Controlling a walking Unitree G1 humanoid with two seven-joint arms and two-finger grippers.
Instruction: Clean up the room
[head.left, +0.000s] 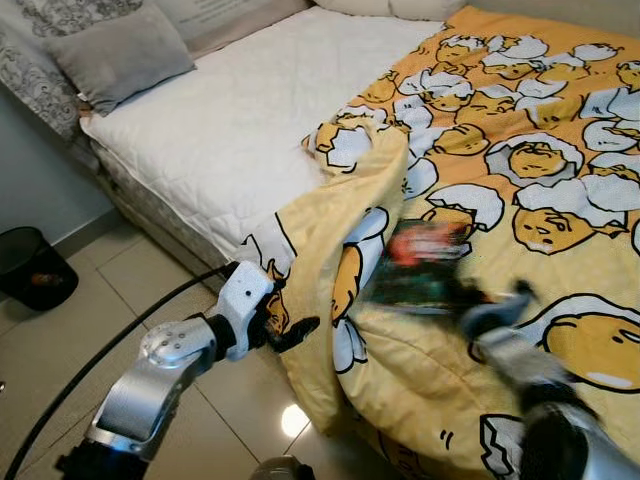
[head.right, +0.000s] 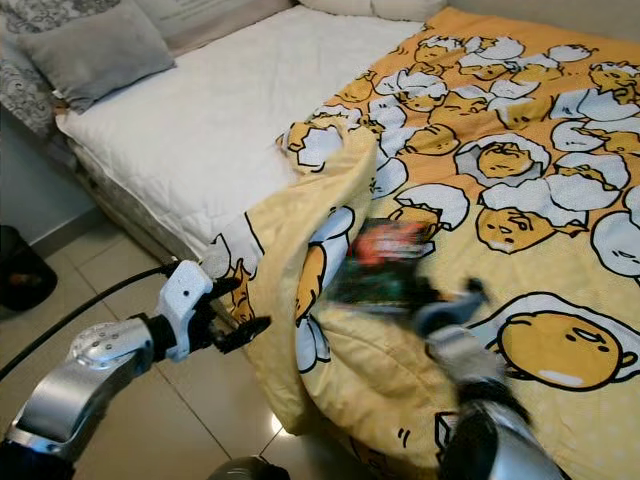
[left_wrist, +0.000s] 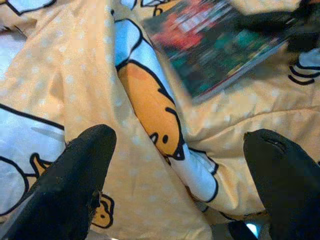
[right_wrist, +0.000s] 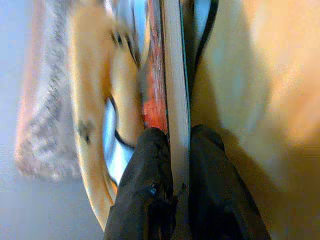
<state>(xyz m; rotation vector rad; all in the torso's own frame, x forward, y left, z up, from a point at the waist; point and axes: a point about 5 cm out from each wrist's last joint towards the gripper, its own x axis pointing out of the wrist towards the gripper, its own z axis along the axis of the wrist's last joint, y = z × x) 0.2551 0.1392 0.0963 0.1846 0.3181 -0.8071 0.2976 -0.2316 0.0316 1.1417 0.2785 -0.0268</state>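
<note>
My right gripper clamps the book near the bed's foot edge; lift it level. My left gripper is open beside the blanket.

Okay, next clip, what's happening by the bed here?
The right pincer is shut on a book, holding it over the yellow egg-print blanket on the bed. The book is motion-blurred. The left pincer is open beside the blanket's folded-over edge, gripping nothing. A grey pillow lies at the bed's head and a black bin stands on the floor.
</note>
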